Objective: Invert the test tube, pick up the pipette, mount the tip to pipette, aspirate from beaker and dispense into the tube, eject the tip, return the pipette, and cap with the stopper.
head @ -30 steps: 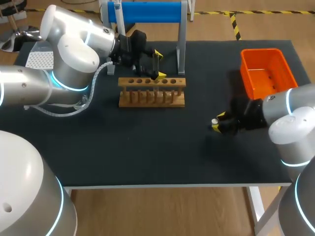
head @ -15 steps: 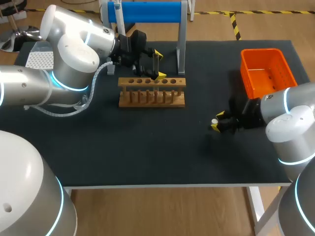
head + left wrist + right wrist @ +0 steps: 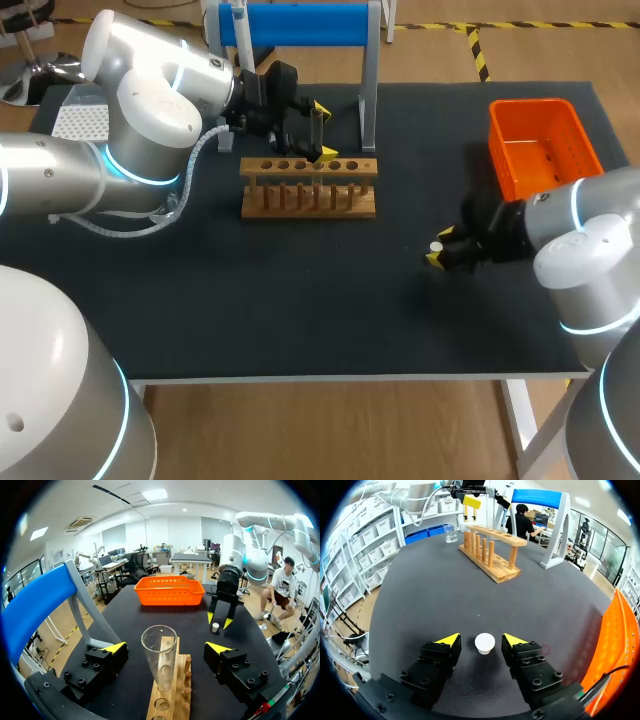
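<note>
A clear test tube [image 3: 160, 655] stands mouth up in the wooden rack [image 3: 308, 187]. My left gripper [image 3: 166, 647] is open around the tube, with a gap between the glass and each finger. In the head view this gripper [image 3: 323, 130] hovers over the rack's back row. A small white stopper [image 3: 484, 643] sits on the black table between the fingers of my right gripper [image 3: 481, 640], which is open with a gap on both sides. The head view shows that stopper [image 3: 436, 247] and the right gripper [image 3: 440, 249] right of centre. The pipette [image 3: 238, 22] hangs on the blue stand [image 3: 300, 25].
An orange bin [image 3: 540, 145] stands at the back right, just behind my right arm. A glass beaker [image 3: 451, 533] stands beyond the rack's far end. A white tip box [image 3: 80, 120] lies at the back left, partly behind my left arm.
My right arm has edged slightly to the left, its fingers still either side of the stopper, which has not moved. The left arm holds still at the tube.
</note>
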`<action>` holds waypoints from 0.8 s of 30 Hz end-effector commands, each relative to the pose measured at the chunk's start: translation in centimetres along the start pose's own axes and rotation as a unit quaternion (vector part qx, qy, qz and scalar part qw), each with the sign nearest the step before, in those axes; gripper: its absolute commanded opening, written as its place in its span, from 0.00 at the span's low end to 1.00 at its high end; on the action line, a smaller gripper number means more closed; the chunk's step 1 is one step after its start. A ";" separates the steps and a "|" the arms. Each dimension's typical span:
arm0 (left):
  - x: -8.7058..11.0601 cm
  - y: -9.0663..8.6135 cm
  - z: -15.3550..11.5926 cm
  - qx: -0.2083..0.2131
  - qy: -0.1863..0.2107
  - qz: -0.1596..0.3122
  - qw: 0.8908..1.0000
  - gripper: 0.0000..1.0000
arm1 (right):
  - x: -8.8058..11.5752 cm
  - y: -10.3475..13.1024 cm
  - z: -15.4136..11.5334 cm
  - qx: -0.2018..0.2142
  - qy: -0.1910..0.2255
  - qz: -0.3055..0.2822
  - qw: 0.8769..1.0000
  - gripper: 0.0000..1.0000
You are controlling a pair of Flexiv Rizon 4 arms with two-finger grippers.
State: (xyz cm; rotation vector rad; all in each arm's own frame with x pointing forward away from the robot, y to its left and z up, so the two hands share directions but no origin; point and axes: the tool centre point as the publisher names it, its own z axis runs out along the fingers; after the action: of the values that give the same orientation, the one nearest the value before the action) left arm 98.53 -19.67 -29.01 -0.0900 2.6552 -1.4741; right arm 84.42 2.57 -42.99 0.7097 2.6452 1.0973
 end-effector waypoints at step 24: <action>-0.1 0.1 -0.1 0.000 0.002 0.001 1.000 1.00 | -0.1 -0.1 0.7 0.001 -0.004 0.003 1.000 0.47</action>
State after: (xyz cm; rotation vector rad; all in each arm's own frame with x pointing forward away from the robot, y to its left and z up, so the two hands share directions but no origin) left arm 98.53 -19.67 -29.01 -0.0900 2.6552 -1.4741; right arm 84.77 2.84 -43.48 0.7194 2.6454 1.0891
